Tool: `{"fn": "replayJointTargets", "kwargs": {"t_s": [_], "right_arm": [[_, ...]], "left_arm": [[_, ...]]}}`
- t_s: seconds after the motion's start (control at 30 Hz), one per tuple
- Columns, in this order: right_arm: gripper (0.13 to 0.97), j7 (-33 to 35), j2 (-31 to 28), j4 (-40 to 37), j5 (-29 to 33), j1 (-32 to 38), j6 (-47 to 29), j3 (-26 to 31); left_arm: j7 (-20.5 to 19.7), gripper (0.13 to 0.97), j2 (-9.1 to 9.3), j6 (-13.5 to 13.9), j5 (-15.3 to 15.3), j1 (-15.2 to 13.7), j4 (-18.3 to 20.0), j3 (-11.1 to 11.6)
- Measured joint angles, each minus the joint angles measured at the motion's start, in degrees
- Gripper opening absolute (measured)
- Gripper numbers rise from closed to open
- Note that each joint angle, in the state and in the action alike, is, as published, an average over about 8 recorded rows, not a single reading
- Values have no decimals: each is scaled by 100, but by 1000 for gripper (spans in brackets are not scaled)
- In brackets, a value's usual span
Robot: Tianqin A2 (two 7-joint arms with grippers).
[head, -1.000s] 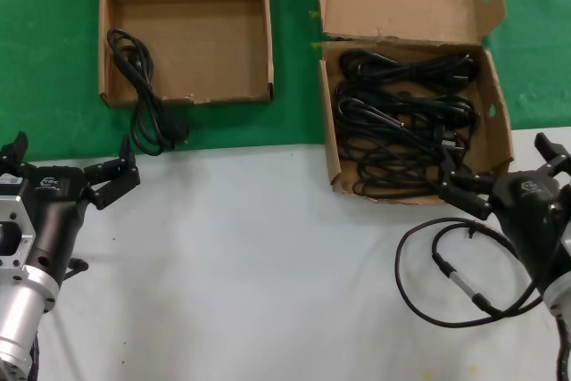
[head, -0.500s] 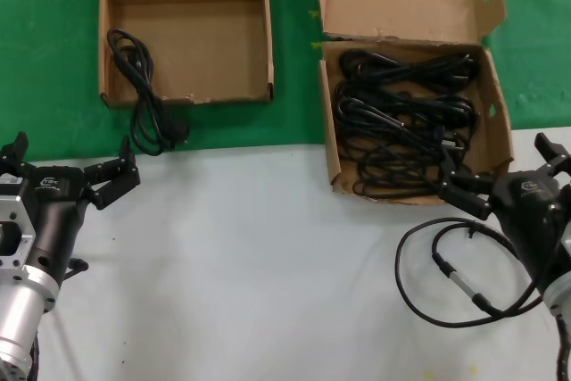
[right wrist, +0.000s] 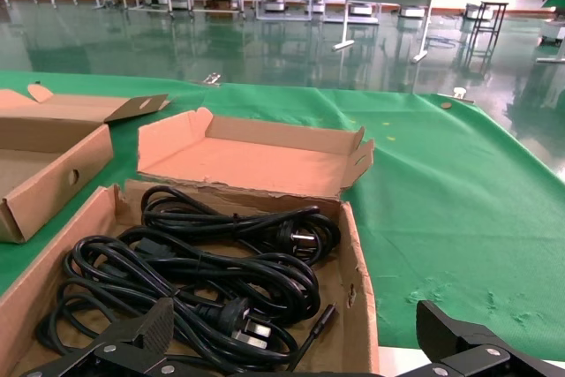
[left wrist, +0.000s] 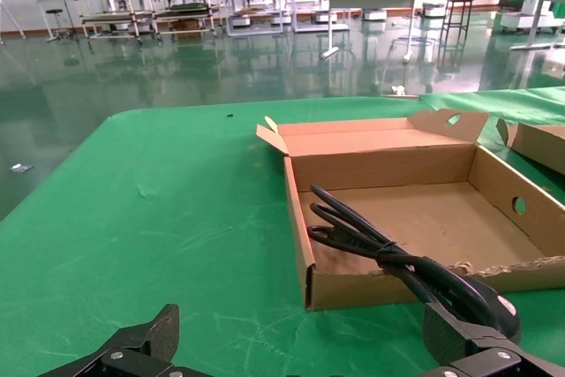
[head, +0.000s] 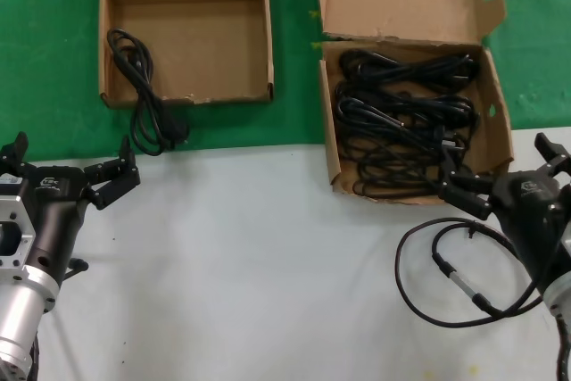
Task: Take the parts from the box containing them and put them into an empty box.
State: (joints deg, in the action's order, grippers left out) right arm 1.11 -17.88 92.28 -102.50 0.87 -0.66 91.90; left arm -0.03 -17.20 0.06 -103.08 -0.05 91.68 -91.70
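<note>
Several bundled black power cords (head: pixel 406 122) fill the cardboard tray with the tall lid flap (head: pixel 327 131) at the right. My right gripper (head: pixel 507 171) is open and empty just in front of that tray; its wrist view shows the cords (right wrist: pixel 212 280) beyond the gripper (right wrist: pixel 296 333). The box with the short lid flap (head: pixel 269 33) at the left holds one cord (head: pixel 134 69) that hangs over its ragged front edge onto the green cloth. My left gripper (head: pixel 71 160) is open and empty on the near left, apart from it. Its wrist view shows that cord (left wrist: pixel 380 245) and box (left wrist: pixel 353 284) beyond the gripper (left wrist: pixel 306 342).
The robot's black cable with a silver connector (head: pixel 455 278) loops on the grey table beside my right arm. Green cloth (head: pixel 294 122) covers the far half of the table under both boxes. The left box also shows in the right wrist view (right wrist: pixel 44 165).
</note>
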Motion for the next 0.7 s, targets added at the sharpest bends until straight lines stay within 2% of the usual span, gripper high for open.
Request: {"fn": "replayJointTargets", "kwargs": {"t_s": [0.7], "right_arm": [[966, 0, 0, 0, 0, 0, 0, 0]], "left_arm": [[0, 966, 0, 0, 0, 0, 0, 0]]}}
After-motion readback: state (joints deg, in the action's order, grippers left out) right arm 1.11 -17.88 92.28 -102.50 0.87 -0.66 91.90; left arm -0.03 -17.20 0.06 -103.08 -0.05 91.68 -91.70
